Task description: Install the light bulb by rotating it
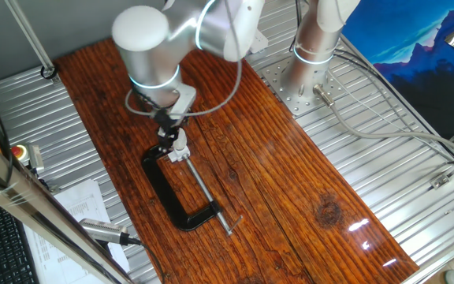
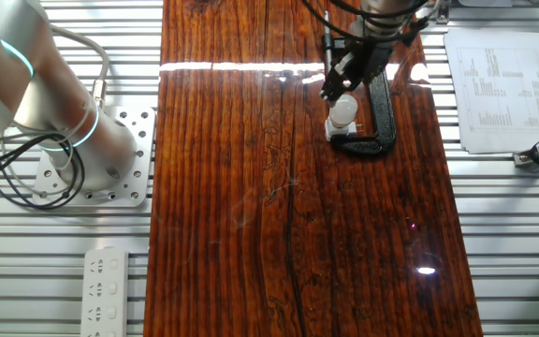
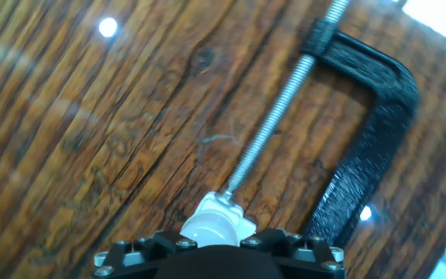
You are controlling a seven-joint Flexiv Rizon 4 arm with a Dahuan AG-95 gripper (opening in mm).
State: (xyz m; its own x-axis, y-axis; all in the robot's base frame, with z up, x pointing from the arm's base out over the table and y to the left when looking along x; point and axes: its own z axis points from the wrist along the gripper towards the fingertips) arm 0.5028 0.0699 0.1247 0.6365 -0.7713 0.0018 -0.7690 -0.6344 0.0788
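The dark reddish-brown, strongly grained wooden worktop point(image 1: 290, 181) lies over a ribbed metal bench point(image 1: 385, 158) and carries everything of the task. The silver-grey robot arm point(image 1: 152, 39), with pale blue rings at its joints, reaches down from its bolted square base plate point(image 1: 294, 87) to the far-left part of the wood.

A black C-shaped screw clamp point(image 1: 168, 197) lies flat on the worktop, its long silvery threaded rod point(image 3: 273, 128) running across the open mouth of the C. In the hand view the rod ends at a small white socket block point(image 3: 235, 211), which sits between the rod's tip and the clamp's far arm.

The black two-finger gripper point(image 2: 342, 89) hangs directly over that block. The small white frosted light bulb point(image 2: 343, 109) stands upright on the socket block, rounded cap up, just beside the clamp's black frame. The gripper's tips sit at the bulb's top, but its fingers are mostly hidden behind the bulb and the hand's own body, so I cannot tell whether they press on the bulb or stand slightly apart from it.

Off the wood, a printed paper sheet point(image 2: 489, 89) lies on the bench, and a white power strip point(image 2: 106, 290) rests near the arm's base.
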